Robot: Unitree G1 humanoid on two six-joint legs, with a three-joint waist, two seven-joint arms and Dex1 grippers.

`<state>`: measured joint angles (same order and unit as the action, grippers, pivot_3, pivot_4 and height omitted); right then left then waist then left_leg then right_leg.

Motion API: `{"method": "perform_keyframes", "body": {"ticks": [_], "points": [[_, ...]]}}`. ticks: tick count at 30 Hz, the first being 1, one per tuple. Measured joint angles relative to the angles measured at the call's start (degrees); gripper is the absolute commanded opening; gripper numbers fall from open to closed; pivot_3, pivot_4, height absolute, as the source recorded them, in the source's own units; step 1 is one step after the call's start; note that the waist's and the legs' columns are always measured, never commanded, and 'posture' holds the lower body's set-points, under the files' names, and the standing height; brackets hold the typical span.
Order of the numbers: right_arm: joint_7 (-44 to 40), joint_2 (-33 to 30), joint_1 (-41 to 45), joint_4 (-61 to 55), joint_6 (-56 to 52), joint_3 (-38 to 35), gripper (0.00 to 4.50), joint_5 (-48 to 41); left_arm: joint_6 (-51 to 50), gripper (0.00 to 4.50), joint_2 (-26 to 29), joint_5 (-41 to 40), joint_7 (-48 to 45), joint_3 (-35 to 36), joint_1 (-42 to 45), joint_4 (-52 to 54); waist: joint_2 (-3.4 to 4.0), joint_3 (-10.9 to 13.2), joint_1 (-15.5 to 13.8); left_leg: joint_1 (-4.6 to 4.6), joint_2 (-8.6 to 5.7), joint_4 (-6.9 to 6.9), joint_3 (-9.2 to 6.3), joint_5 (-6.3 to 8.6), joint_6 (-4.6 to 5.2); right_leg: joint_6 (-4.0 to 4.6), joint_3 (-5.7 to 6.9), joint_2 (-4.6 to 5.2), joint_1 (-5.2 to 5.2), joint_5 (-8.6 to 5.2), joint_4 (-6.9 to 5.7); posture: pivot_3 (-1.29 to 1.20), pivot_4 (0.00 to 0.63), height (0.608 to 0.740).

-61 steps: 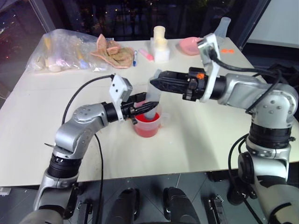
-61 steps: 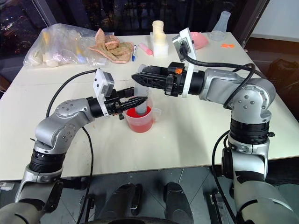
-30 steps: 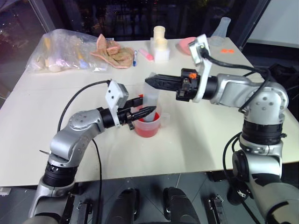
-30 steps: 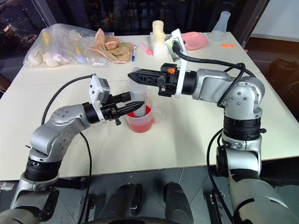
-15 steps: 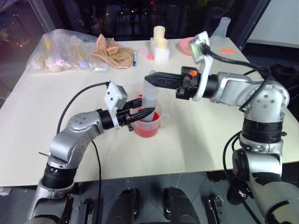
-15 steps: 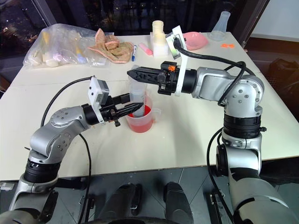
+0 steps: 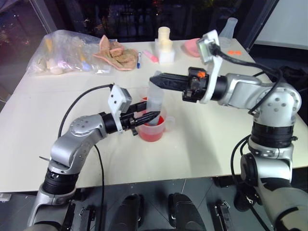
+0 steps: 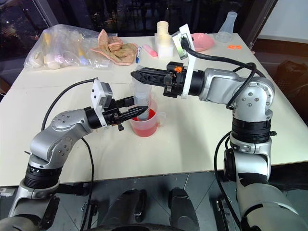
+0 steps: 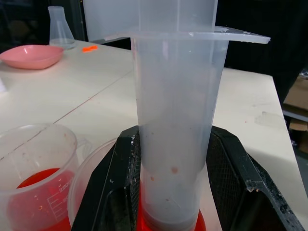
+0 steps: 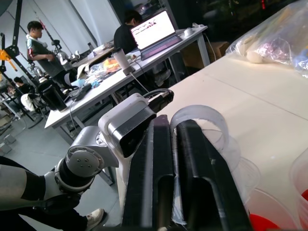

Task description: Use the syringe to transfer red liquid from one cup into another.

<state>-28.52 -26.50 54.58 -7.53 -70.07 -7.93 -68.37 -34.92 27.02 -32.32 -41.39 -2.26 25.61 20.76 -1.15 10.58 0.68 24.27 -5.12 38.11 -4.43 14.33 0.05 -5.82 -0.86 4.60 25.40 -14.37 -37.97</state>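
Left gripper stays clamped on the syringe standing in the handled cup of red liquid — right gripper just closed on the plunger top, so drawing looks set to begin.

Both head views look forward and down over the tabletop. Each wrist view looks close along its own end effector; all share the syringe above the cup.

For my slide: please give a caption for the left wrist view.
Left fingers clamp the syringe upright over red liquid.
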Motion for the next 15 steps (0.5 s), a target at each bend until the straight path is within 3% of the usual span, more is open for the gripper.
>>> {"method": "perform_keyframes", "body": {"ticks": [4, 15], "points": [[0.0, 0.1, 0.0, -0.4, 0.9, -1.5, 3.48, -0.6, -0.9, 1.42, -1.1, -0.9, 1.9, 1.7, 0.2, -0.7, 0.00, 0.0, 0.0, 0.00, 0.00, 0.00, 0.00, 0.00, 0.00, 0.00, 0.00, 0.00, 0.00, 0.00, 0.00, 0.00, 0.150, 0.740], [-1.1, -2.5, 0.0, -1.2, 1.2, -1.9, 3.48, -0.6, -2.0, 1.42, -1.3, -2.2, 3.0, 3.0, 1.7, -0.9, 0.00, 0.0, 0.0, 0.00, 0.00, 0.00, 0.00, 0.00, 0.01, 0.00, 0.00, 0.00, 0.00, 0.00, 0.01, 0.00, 0.150, 0.740]]}}
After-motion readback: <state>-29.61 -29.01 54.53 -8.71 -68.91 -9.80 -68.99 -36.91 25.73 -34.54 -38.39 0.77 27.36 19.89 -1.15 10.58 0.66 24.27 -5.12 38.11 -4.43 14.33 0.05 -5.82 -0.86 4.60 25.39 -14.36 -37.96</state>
